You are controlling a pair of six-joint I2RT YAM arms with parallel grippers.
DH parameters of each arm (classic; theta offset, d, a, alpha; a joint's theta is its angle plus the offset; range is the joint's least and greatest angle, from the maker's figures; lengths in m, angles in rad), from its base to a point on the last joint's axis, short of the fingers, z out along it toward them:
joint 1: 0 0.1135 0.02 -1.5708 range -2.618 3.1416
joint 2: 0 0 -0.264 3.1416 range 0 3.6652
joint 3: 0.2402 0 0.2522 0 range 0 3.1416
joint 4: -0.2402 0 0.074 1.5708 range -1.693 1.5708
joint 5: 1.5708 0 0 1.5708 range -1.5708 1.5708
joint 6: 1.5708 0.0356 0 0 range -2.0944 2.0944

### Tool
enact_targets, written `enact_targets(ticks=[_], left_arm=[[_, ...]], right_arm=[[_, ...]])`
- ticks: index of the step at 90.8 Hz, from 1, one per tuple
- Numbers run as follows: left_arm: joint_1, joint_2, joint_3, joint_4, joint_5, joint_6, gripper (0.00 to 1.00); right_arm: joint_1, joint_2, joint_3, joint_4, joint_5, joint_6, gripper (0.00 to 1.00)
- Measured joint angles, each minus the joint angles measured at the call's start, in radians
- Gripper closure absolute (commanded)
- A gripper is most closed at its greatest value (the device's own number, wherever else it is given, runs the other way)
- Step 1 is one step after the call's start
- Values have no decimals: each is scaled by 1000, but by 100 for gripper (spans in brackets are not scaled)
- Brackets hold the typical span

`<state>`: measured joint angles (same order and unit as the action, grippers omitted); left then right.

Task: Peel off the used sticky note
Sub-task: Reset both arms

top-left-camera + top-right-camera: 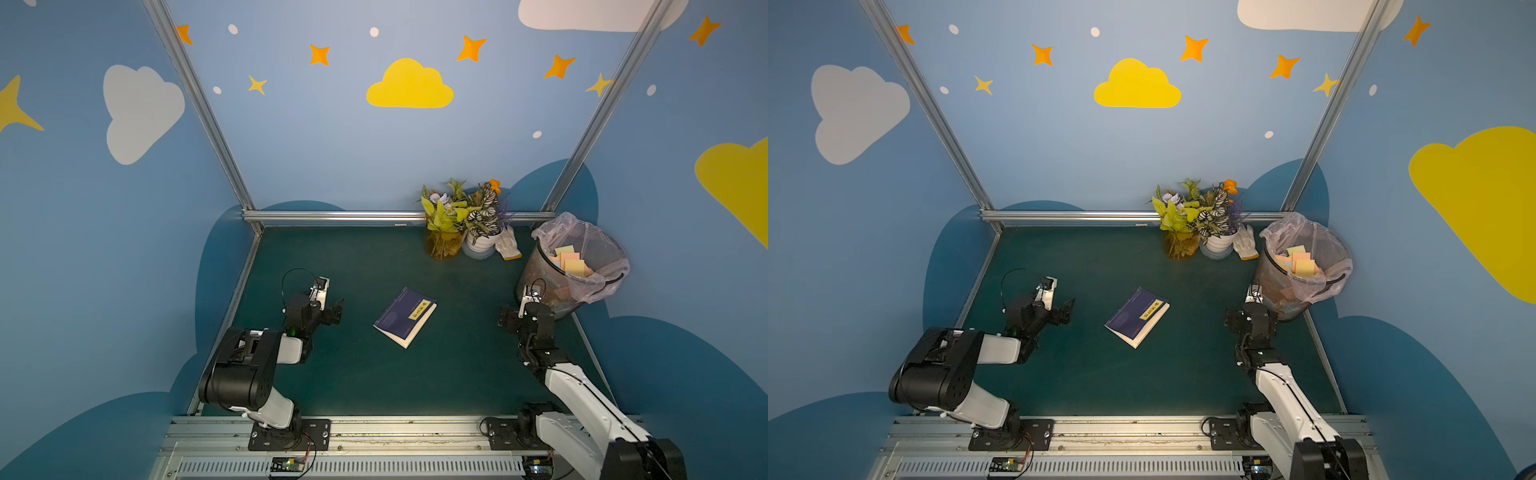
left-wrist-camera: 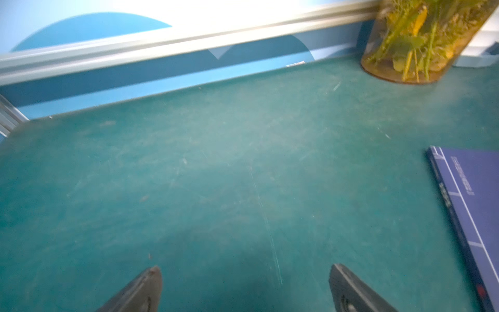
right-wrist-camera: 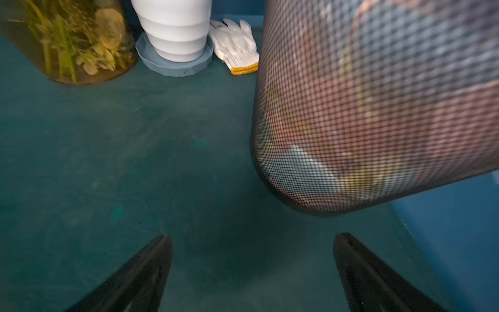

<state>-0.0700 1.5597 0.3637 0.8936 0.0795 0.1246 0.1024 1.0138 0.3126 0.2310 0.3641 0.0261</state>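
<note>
A dark blue book [image 1: 399,322] [image 1: 1129,322] lies flat in the middle of the green table. A yellow title label [image 1: 420,309] [image 1: 1151,309] with dark writing is on its cover. My left gripper [image 1: 332,296] [image 1: 1061,296] hovers left of the book, open and holding nothing. In the left wrist view its fingertips stand wide apart [image 2: 245,270] over bare mat, with the book's edge [image 2: 469,210] off to one side. My right gripper [image 1: 517,301] [image 1: 1241,301] [image 3: 253,237] is open and holds nothing, right of the book and close to the basket.
A mesh waste basket [image 1: 536,266] [image 3: 378,108] with a plastic liner stands at the back right and holds several coloured notes [image 1: 567,259]. A glass vase of plants [image 1: 442,243] [image 2: 415,43], a white pot [image 1: 482,241] [image 3: 172,29] and a white glove [image 1: 508,245] [image 3: 235,48] line the back edge.
</note>
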Motion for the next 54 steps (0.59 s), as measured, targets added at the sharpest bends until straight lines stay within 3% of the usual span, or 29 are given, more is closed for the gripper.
enact_targets(ticks=[34,54], left_arm=[[0,0,11,0,-9,-2,0],[0,0,11,0,-9,-2,0]], right_arm=[[-102,444,109,358,-218,-18,2],[-78,472,131,365,-250,-25,2]])
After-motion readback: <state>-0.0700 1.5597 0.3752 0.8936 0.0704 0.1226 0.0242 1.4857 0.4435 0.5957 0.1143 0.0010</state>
